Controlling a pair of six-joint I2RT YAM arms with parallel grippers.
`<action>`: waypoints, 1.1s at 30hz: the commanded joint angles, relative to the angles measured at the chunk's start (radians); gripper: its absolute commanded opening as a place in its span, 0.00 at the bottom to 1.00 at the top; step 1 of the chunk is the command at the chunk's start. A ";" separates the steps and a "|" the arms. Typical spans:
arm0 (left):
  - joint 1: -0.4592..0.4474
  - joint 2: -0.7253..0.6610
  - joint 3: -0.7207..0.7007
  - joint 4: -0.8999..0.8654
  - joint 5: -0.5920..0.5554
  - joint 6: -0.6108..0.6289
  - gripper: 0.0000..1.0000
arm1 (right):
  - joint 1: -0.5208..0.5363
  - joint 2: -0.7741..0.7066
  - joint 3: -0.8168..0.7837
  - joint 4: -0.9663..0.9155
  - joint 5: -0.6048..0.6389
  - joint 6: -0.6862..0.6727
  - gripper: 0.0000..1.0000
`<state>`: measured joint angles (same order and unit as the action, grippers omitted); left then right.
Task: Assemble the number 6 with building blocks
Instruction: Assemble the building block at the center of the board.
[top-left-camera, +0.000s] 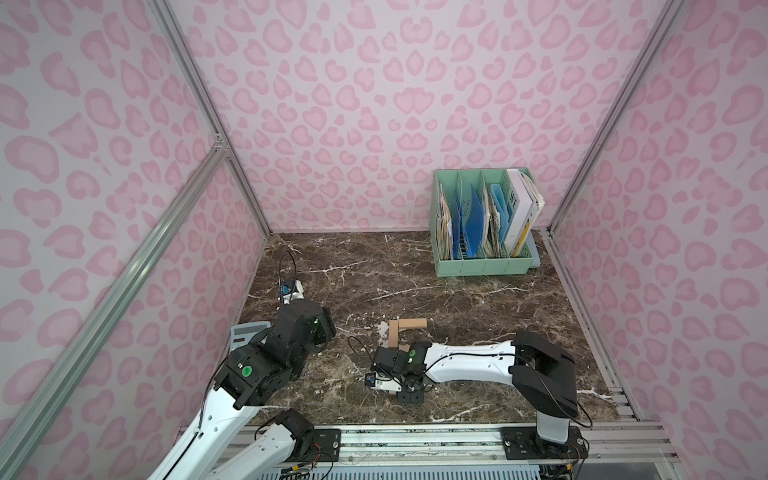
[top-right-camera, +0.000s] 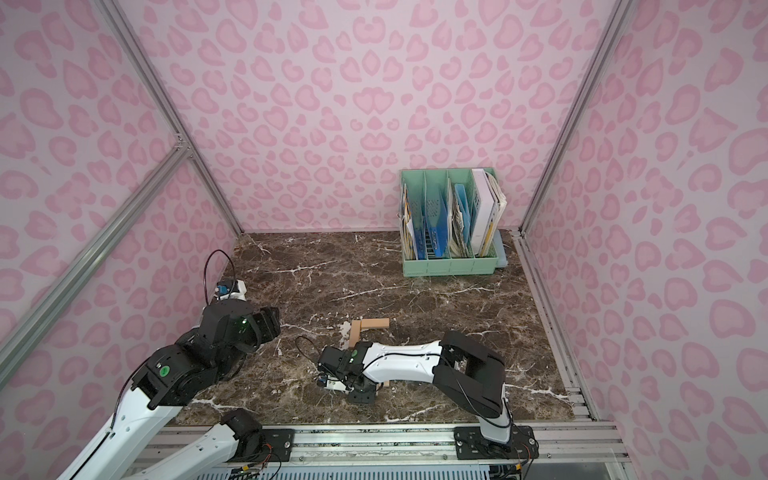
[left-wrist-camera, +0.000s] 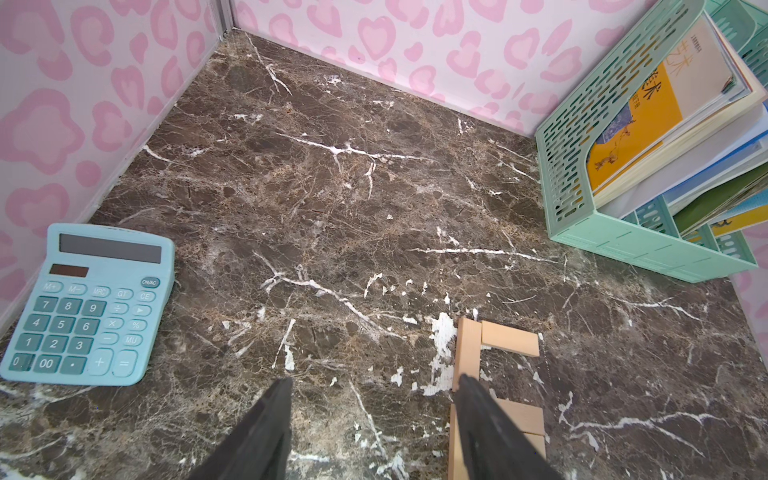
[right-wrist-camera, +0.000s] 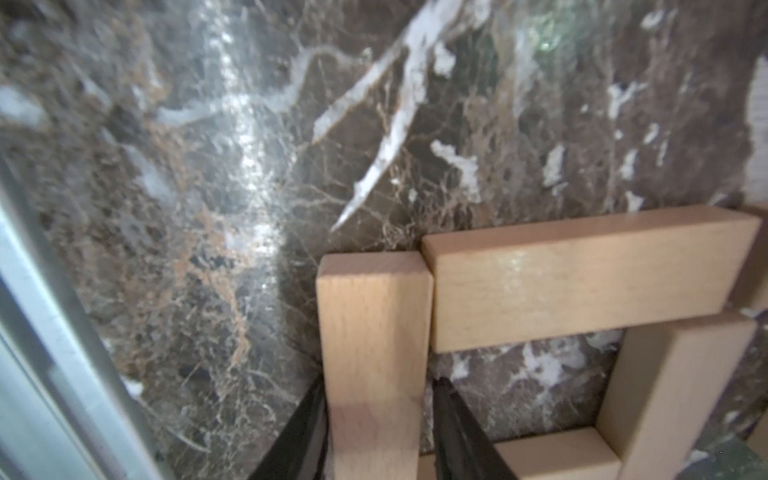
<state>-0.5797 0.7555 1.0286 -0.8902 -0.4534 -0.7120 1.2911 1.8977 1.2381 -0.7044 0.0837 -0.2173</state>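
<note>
Brown marble tabletop (top-left-camera: 478, 299) carries all items. Mint file organizer (top-left-camera: 484, 266) stands at the rear right corner. Blue calculator (left-wrist-camera: 89, 303) lies by the left wall. The number 6 (left-wrist-camera: 469, 353) sits near the tabletop's centre, partly hidden under the right arm in both top views. 4 building blocks (right-wrist-camera: 577, 286) close its loop, ends meeting at right angles. Left tool (left-wrist-camera: 374, 378) hovers with jaws apart, holding nothing. Right tool (right-wrist-camera: 380, 382) straddles 1 plank (right-wrist-camera: 374, 324): 1 finger (right-wrist-camera: 309, 415) touches it, and a slim gap shows at the other. Whether it grips: cannot tell.
</note>
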 joint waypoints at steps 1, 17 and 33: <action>0.002 -0.001 -0.001 0.007 -0.002 -0.007 0.66 | 0.000 0.001 0.004 -0.018 0.011 -0.007 0.44; 0.003 -0.002 -0.010 0.017 0.006 -0.013 0.66 | 0.001 -0.003 0.003 -0.023 0.027 -0.002 0.44; 0.003 -0.007 -0.009 0.014 0.012 -0.012 0.68 | -0.001 -0.015 0.004 -0.029 0.011 0.016 0.71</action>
<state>-0.5777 0.7506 1.0199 -0.8867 -0.4473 -0.7269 1.2888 1.8923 1.2392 -0.7109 0.1150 -0.2115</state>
